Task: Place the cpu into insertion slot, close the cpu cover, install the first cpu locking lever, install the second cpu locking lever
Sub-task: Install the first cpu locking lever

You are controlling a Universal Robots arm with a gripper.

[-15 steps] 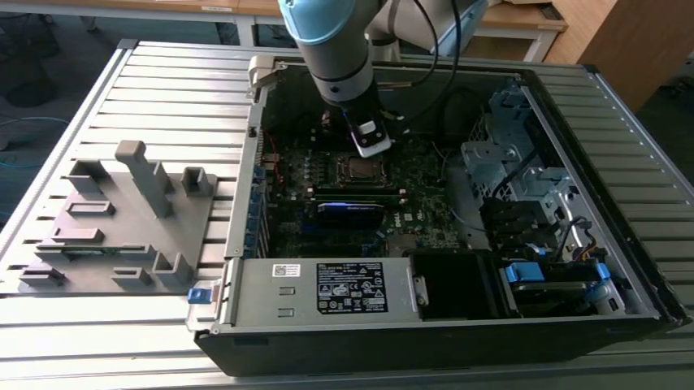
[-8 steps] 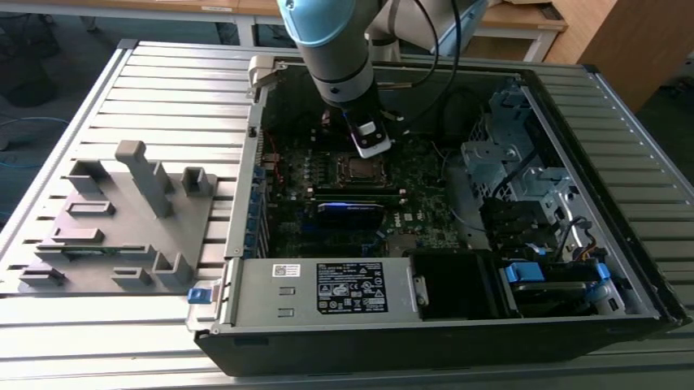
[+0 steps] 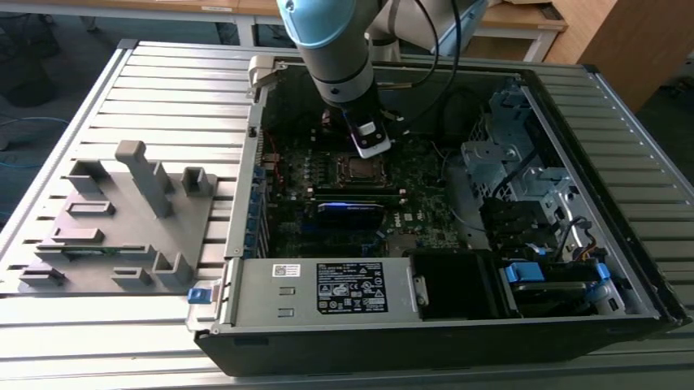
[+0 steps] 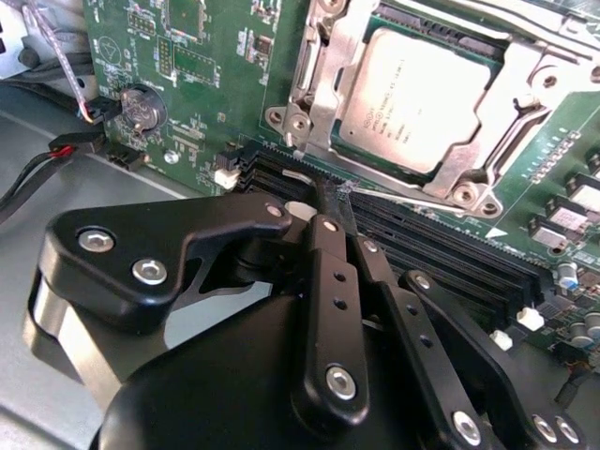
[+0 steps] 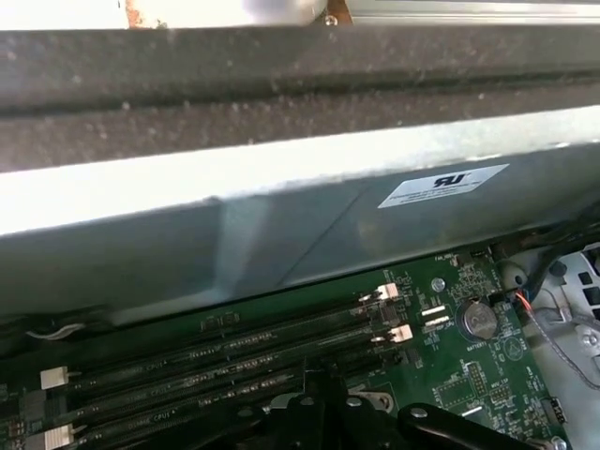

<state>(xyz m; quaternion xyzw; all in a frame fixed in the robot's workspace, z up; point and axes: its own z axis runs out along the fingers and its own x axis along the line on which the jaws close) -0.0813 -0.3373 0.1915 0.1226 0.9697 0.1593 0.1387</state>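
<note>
Silver-grey cpu [image 4: 417,89] sits in the insertion slot [image 4: 441,23], with the cpu cover [image 4: 326,70] down over it. My tool [image 4: 326,195] hangs at the slot's edge, just beside a locking lever [image 4: 422,200]. It is shut, with nothing in it.

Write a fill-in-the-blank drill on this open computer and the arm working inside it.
1. The chip is mounted on the ___ circuit board.
2. The metal frame lying over the chip's edges is ___ in colour.
3. In the exterior view, the grey stand lies to the view's ___ of the computer case.
4. The gripper is at the long ___ slots beside the chip.

Missing words: green; silver; left; black.
</note>
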